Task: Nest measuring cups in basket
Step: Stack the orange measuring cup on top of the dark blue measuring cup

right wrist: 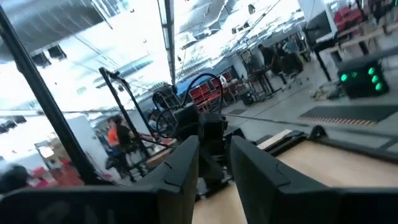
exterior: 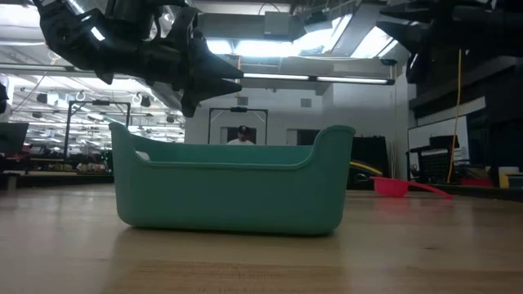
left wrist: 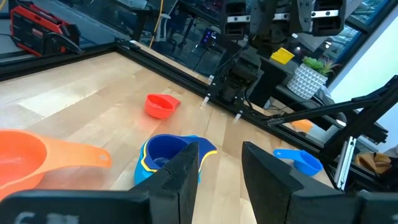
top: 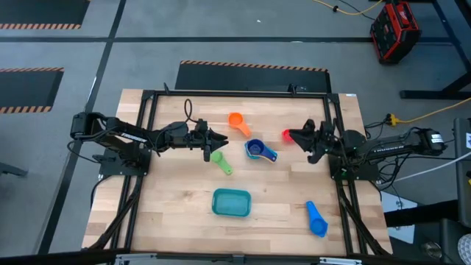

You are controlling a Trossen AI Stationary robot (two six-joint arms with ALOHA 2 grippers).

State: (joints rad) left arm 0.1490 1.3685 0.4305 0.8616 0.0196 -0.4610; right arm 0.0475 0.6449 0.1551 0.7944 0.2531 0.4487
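Note:
The teal basket rests flat near the table's near edge. An orange cup, a green cup, a red cup and a blue cup lie singly on the wood. A stack of nested blue cups shows a yellow rim inside. My left gripper hovers open above the table between the orange and green cups, pointing at the stack. My right gripper hangs open above the red cup.
A black frame borders the table on all sides. Bare wood lies around the basket and left of it. The blue cup lies alone near the right near corner. People and equipment show in the room beyond the table.

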